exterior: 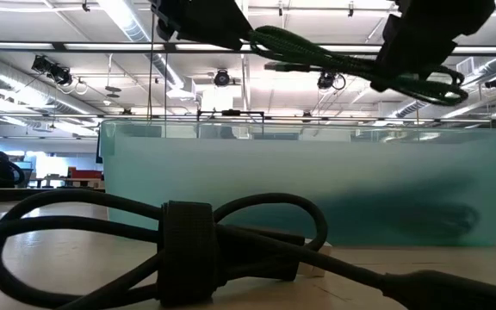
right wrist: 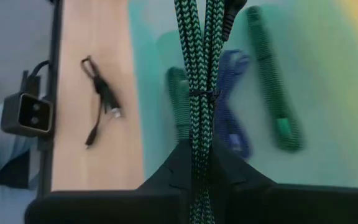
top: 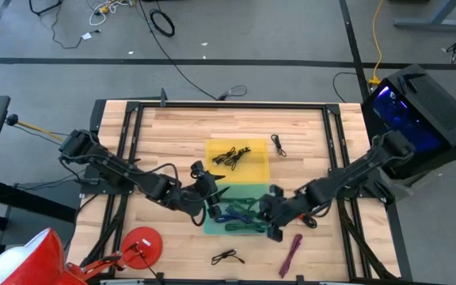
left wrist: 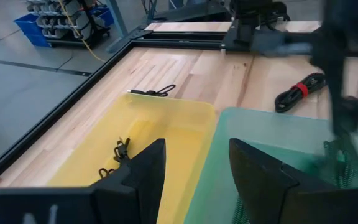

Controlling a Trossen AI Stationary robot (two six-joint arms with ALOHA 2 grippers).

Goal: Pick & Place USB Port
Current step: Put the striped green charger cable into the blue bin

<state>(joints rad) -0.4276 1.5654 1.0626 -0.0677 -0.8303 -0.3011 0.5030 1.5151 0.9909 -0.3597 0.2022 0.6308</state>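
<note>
My right gripper [top: 271,212] is over the teal bin [top: 212,226] and is shut on a coiled green braided cable [right wrist: 199,56]. In the low view the cable [exterior: 343,60] hangs above the bin's rim. A blue cable [right wrist: 229,112] and more green cables [right wrist: 272,106] lie on the bin's floor. My left gripper [left wrist: 194,168] is open and empty above the line where the yellow bin [left wrist: 166,124] meets the teal bin. The yellow bin holds black cables [top: 232,155]. My right gripper pinches the bundled strands of the green cable [right wrist: 197,134] between its two fingers, several strands together, a little behind the tie around the bundle. The fingers come from above, slanting down, and the strands run out along them. The cable is lifted clear above the teal bin.
Loose on the wood lie a black cable [top: 278,145] at the far side, a black cable [top: 226,256] and a magenta cable [top: 291,253] near the front edge. A red object [top: 141,245] sits at the front left. A black frame [top: 228,107] borders the table.
</note>
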